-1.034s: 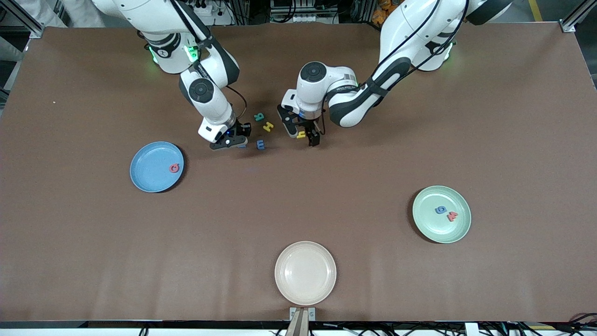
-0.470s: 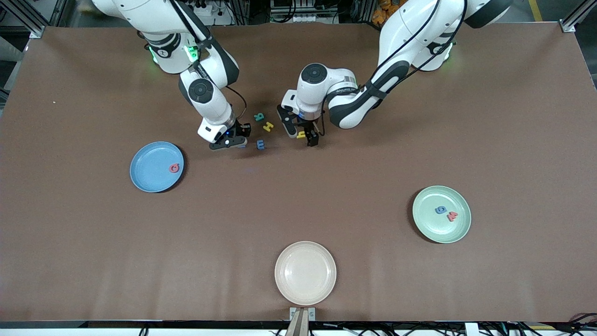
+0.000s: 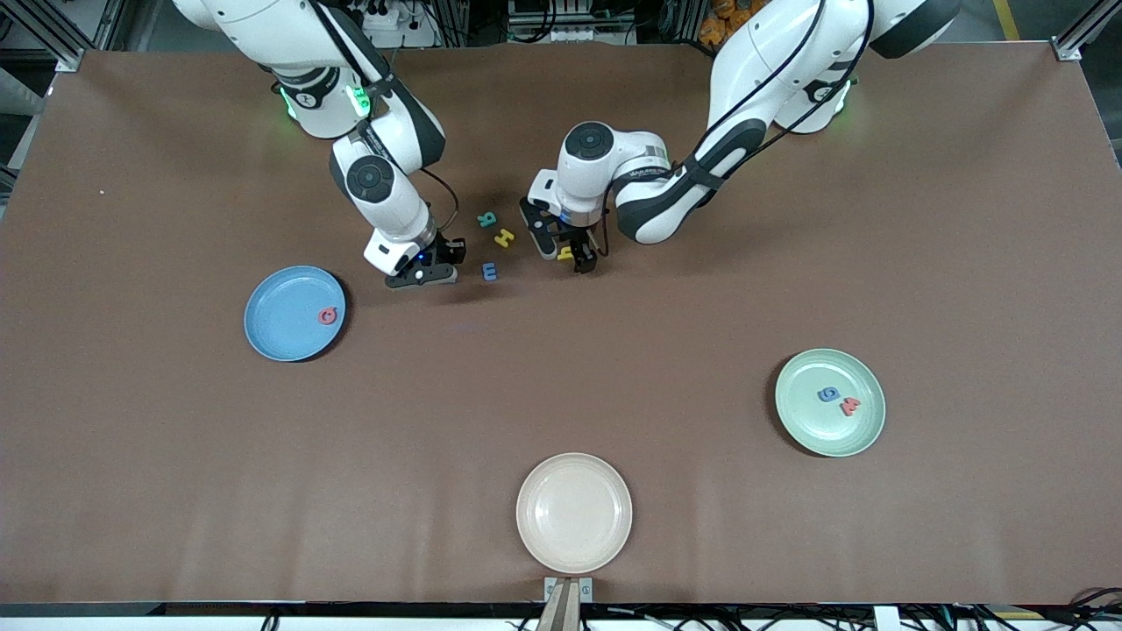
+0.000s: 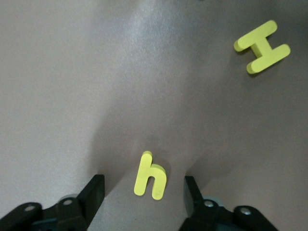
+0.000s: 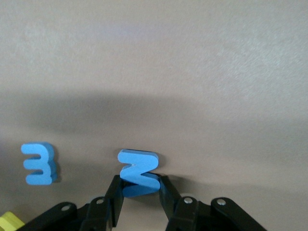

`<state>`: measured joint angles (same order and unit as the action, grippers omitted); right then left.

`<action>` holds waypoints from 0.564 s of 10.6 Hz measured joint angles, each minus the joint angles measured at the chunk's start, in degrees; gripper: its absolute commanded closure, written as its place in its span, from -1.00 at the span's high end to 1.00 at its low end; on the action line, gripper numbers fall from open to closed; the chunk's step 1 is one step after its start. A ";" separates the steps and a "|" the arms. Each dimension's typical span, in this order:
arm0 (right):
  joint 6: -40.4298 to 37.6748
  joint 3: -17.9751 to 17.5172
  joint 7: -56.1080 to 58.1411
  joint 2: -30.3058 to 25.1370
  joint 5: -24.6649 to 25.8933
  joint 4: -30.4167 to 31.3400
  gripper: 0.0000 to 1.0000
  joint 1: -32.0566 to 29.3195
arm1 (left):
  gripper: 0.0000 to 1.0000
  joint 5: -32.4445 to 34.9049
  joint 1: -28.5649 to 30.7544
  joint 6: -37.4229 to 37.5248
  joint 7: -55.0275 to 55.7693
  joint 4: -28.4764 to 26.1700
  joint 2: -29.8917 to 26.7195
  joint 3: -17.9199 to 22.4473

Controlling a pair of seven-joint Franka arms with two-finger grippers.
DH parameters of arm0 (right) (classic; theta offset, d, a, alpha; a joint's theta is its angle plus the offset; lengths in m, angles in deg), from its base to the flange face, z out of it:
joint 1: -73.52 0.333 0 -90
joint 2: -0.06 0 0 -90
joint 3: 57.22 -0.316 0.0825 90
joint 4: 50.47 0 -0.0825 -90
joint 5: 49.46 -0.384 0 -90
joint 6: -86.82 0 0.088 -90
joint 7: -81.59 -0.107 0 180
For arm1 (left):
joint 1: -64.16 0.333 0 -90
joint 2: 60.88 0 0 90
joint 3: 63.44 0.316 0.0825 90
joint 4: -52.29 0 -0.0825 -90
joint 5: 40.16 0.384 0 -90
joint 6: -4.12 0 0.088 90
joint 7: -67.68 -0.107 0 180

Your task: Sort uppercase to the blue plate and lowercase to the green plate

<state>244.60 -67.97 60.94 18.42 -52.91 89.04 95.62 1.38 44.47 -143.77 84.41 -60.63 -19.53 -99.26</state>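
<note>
My right gripper [image 3: 422, 272] [image 5: 139, 186] is shut on a blue zigzag letter [image 5: 138, 167], like an N or Z, low over the table. Beside it lie the blue W [image 3: 489, 272] [image 5: 39, 163], the yellow H [image 3: 503, 237] [image 4: 262, 46] and the teal R [image 3: 486, 219]. My left gripper [image 3: 571, 256] [image 4: 143, 193] is open, its fingers on either side of the yellow h [image 4: 150, 175] lying on the table. The red Q [image 3: 328, 315] lies in the blue plate [image 3: 280, 315]. The blue g [image 3: 827, 394] and red w [image 3: 849, 406] lie in the green plate [image 3: 828, 434].
A cream plate [image 3: 574, 513] stands near the table's edge closest to the front camera, between the two coloured plates. The letters on the table lie close together between the two grippers.
My right gripper has shifted a little toward the blue plate with the blue zigzag letter in it. My left gripper has stayed around the yellow h.
</note>
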 measured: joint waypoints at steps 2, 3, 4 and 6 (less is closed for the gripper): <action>-1.79 0.09 0.26 0.00 0.05 -1.21 -0.56 -0.51 | -0.56 0.00 0.00 0.00 0.00 0.31 -0.05 -0.04; -1.96 0.23 1.19 0.01 0.07 -1.46 -0.56 -0.71 | -0.86 0.00 0.03 0.00 0.04 0.34 -0.05 -0.04; -2.20 0.62 2.82 0.01 0.10 -1.62 -0.56 -1.17 | -1.00 0.00 0.15 0.00 0.09 0.53 -0.10 -0.02; -4.07 3.05 8.68 -0.02 0.16 -2.19 -0.56 -2.63 | -1.00 0.00 1.57 0.25 0.16 0.67 -0.50 0.27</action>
<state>240.52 -64.91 69.63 18.40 -52.75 86.86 92.99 1.38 46.04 -143.53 84.57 -59.96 -20.04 -98.99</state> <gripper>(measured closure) 0.630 0.736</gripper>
